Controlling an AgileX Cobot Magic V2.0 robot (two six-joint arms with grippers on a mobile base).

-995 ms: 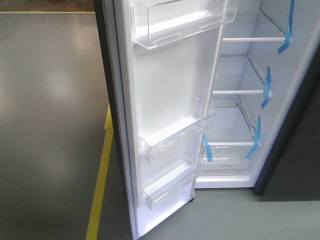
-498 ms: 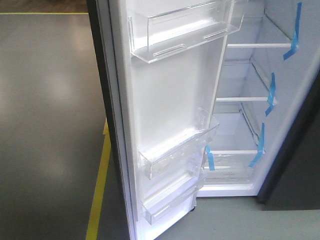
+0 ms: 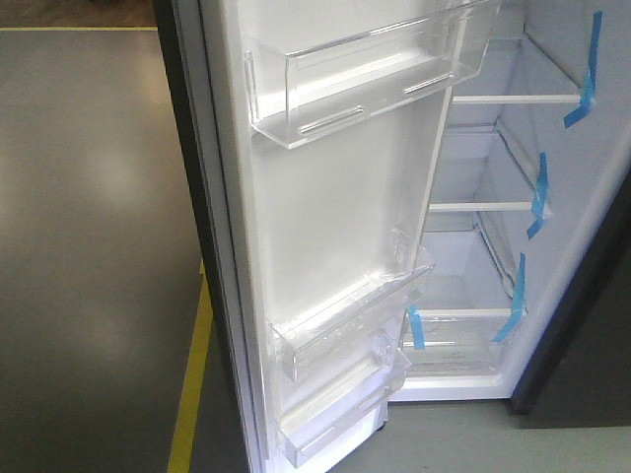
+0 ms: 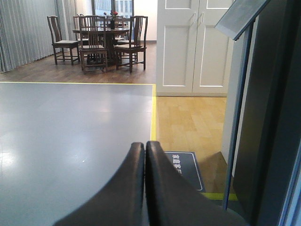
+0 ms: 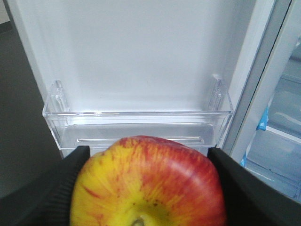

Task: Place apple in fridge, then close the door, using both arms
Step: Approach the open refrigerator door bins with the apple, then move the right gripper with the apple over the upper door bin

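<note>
A red and yellow apple (image 5: 150,183) fills the bottom of the right wrist view, with my right gripper (image 5: 146,162) shut on it, one black finger on each side. It faces a clear bin (image 5: 136,126) on the white inside of the door (image 3: 325,207). The door stands wide open. To its right is the fridge (image 3: 493,256), white inside, with glass shelves marked by blue tape. My left gripper (image 4: 145,147) is shut on nothing and points over the grey floor, with the door's dark edge (image 4: 237,117) to its right. Neither arm shows in the front view.
A yellow floor line (image 3: 189,394) runs left of the door. In the left wrist view there are white cabinet doors (image 4: 193,47), a wooden table with chairs (image 4: 99,40) far back, and a dark floor sign (image 4: 186,169) ahead.
The front view has shifted: the door and fridge interior sit lower and look larger and closer than a second ago, with the door's top bin filling more of the frame.
</note>
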